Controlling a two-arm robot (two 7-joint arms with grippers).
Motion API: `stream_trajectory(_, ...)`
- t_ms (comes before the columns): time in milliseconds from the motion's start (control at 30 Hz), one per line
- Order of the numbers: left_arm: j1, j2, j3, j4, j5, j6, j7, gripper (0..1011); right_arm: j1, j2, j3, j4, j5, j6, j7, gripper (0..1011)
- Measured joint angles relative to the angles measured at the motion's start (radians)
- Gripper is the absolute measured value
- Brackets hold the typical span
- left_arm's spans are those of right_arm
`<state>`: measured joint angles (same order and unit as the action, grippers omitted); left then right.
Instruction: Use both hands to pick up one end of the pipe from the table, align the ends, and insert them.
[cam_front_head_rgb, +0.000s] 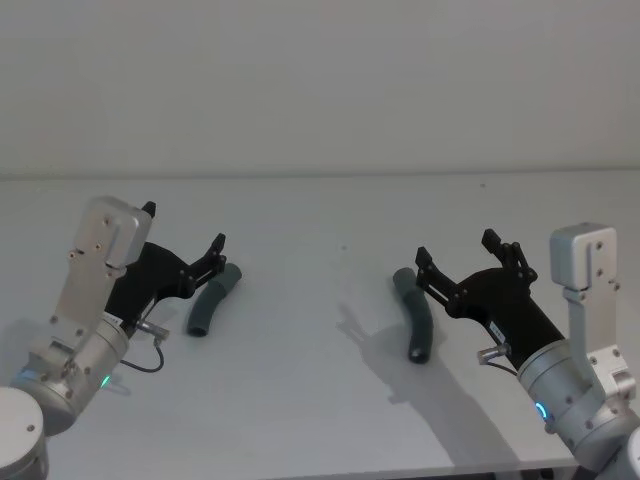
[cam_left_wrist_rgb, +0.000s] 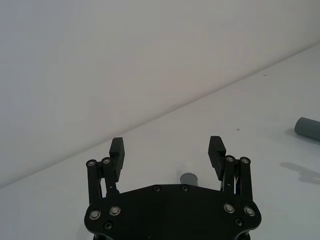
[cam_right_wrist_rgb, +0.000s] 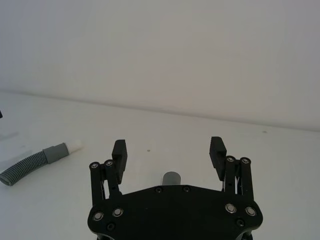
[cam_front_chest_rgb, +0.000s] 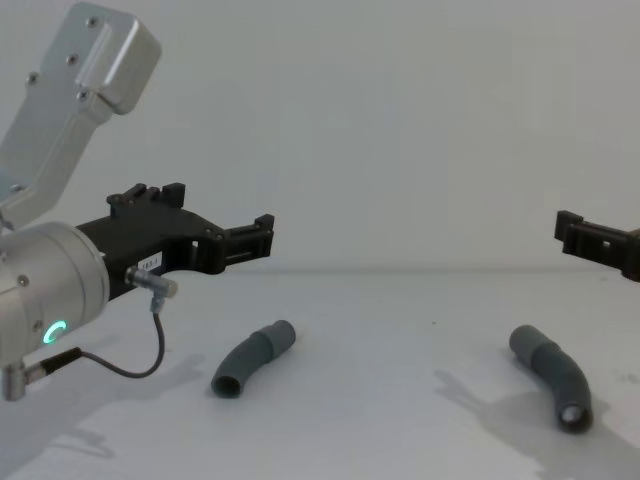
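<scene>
Hovering above the bench (cam_front_head_rgb: 290, 420), the left gripper (cam_front_head_rgb: 184, 225) has its jaws spread wide and reaches toward 2 o'clock in the head view. The left hose piece (cam_front_head_rgb: 210, 300) lies flat on the bench just below the lower finger, at about 9 o'clock from the bench's middle. It runs from a near end at 7 o'clock to a far end at 1 o'clock. The chest view shows the left gripper hanging clear above this piece, apart from it. From the right wrist view the same piece shows a ribbed body, a smooth grey cuff (cam_right_wrist_rgb: 55, 152) and a white tip (cam_right_wrist_rgb: 74, 145).

The right gripper (cam_front_head_rgb: 457, 247) also stands wide open above the bench, reaching toward 10 o'clock in the head view. The right hose piece (cam_front_head_rgb: 413, 315) lies at about 3 o'clock from the bench's middle. It is gently bowed, with its far end at 11 o'clock beneath the fingers and its near end at 5 o'clock. In the chest view that near end shows a dark open mouth. The right gripper is apart from this piece too.

The two pieces lie well apart on the bench. A green ring (cam_front_chest_rgb: 52, 331) glows on the left arm, and a black cable (cam_front_chest_rgb: 120, 370) loops beneath its wrist.
</scene>
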<state>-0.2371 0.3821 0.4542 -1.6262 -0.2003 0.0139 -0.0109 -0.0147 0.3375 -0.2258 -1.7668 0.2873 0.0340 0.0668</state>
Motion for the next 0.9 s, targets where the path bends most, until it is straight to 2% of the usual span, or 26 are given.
stream_trajectory(900,0.000,0.000,0.000,0.000,0.000,0.000,0.000,1001,0.000,0.000,0.000,0.000,0.000,0.000,0.000,1003)
